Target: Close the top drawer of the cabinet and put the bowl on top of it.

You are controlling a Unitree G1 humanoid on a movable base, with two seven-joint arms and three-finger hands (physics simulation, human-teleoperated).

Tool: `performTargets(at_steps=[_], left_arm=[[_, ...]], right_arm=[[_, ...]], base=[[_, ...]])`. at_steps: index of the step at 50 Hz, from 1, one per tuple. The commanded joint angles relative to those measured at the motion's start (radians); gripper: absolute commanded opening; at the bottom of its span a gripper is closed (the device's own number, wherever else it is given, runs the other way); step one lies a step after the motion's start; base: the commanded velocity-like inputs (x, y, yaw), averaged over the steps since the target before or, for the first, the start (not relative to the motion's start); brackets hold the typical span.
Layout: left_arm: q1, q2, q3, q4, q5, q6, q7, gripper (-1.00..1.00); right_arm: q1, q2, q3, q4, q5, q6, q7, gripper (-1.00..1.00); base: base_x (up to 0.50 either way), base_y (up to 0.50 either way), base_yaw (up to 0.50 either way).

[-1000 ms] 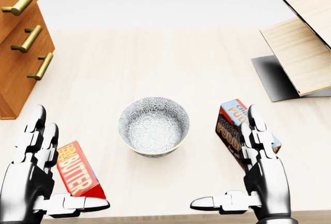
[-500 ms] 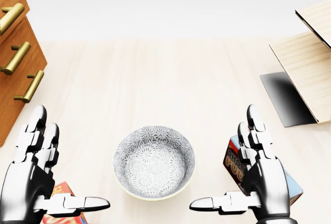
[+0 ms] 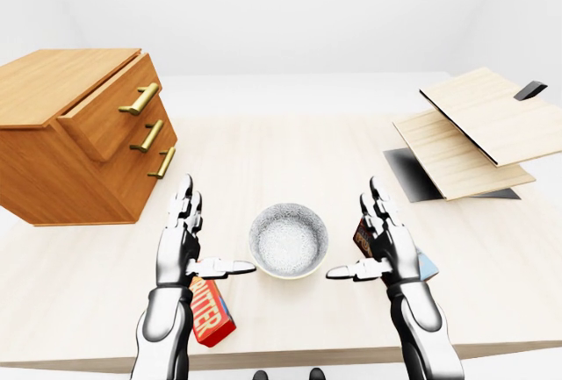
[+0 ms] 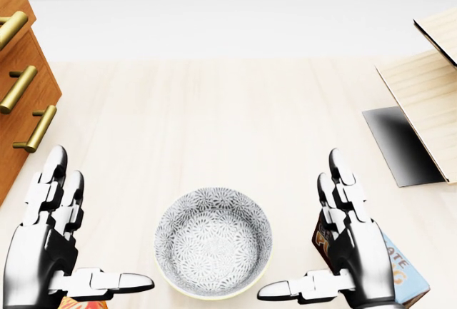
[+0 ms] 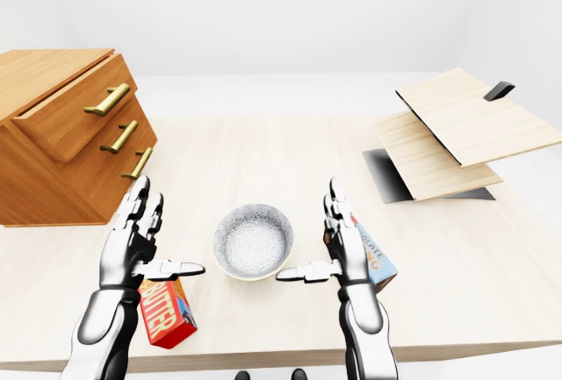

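Observation:
A patterned grey-white bowl [image 4: 213, 242] stands upright on the pale wooden table [image 4: 214, 109], low in the head view. My left hand [image 4: 89, 227] is open to the bowl's left and my right hand [image 4: 300, 227] is open to its right, thumbs pointing inward; neither touches it. The wooden cabinet [image 3: 61, 147] sits at the left of the left-eye view. Its top drawer [image 3: 110, 108], with a brass handle, juts out past the two drawers below. The cabinet's flat top holds nothing.
A red butter box [image 3: 211, 311] lies under my left hand. A chocolate pudding box [image 5: 373, 257] stands behind my right hand. Stacked wooden boards [image 3: 474, 125] over a dark mat [image 3: 413, 178] occupy the table's right side.
The whole head view has shifted: bowl and boxes slid toward the bottom, the cabinet toward the left edge. Both hands keep their open pose either side of the bowl.

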Motion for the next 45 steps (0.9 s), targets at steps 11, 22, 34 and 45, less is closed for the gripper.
performTargets(at_steps=[11,22,34,45], left_arm=[[-0.003,0.002,-0.002,0.01,0.002,-0.004,0.0,1.0],[-0.001,0.001,-0.003,0.005,0.003,-0.002,0.0,1.0],[0.0,0.001,-0.005,0.005,0.004,0.0,0.001,1.0],[-0.032,0.008,-0.013,0.059,0.022,0.004,0.001,1.0]], right_arm=[[0.009,0.001,0.003,-0.004,-0.007,-0.022,0.008,1.0],[0.018,-0.001,0.009,-0.007,-0.011,-0.031,0.013,1.0],[0.019,-0.002,0.01,-0.006,-0.01,-0.027,0.02,1.0],[0.014,-0.001,0.005,-0.001,0.004,-0.031,0.025,1.0]], base=[[0.0,0.03,0.0],[0.0,0.24,0.0],[0.0,0.27,0.0],[0.0,0.16,0.0]])
